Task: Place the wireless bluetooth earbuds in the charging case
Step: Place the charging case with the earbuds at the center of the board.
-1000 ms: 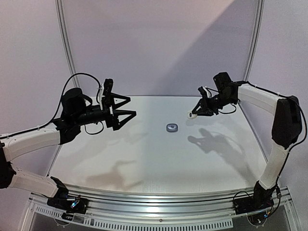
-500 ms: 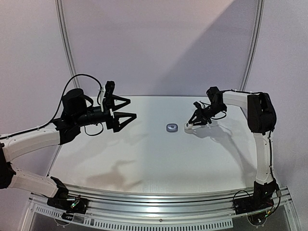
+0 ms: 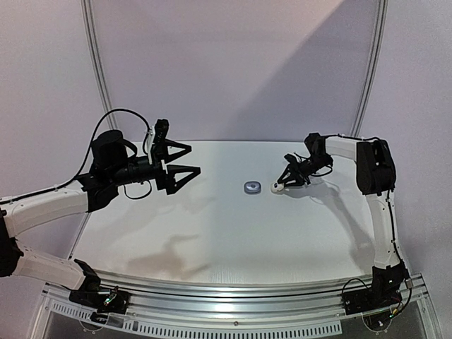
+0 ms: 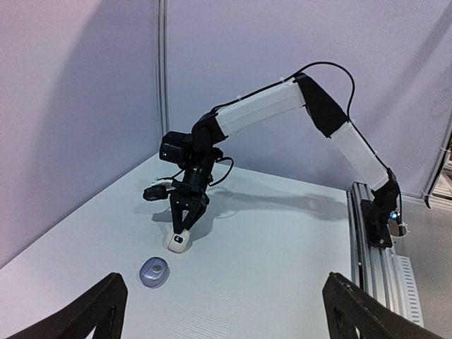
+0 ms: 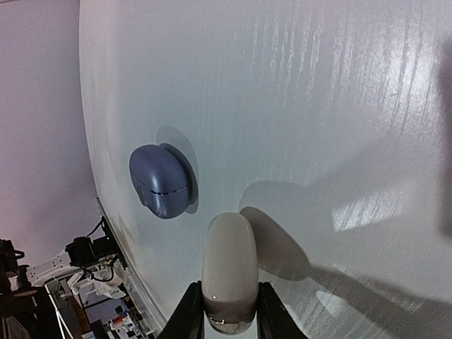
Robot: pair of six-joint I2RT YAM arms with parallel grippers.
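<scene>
A white pebble-like charging case (image 5: 229, 267) sits lid-closed between the fingers of my right gripper (image 5: 227, 296), which is shut on it. The white case (image 3: 277, 188) is low at the table surface, just right of a closed blue-purple case (image 3: 252, 187) lying on the table. In the left wrist view the right gripper (image 4: 182, 227) points down over the white case (image 4: 176, 240), with the blue-purple case (image 4: 154, 271) nearer. My left gripper (image 3: 194, 157) hovers open and empty above the table's left side. The earbuds are out of view.
The blue-purple case (image 5: 162, 181) lies apart from the white one. An aluminium rail (image 3: 233, 300) runs along the table's near edge. Curtain walls close the back and sides. The right arm (image 4: 282, 106) arches high over the table's right half.
My right arm has folded inward and come down, bringing the white case from above the table to beside the blue-purple case. The left gripper has only shifted slightly.
</scene>
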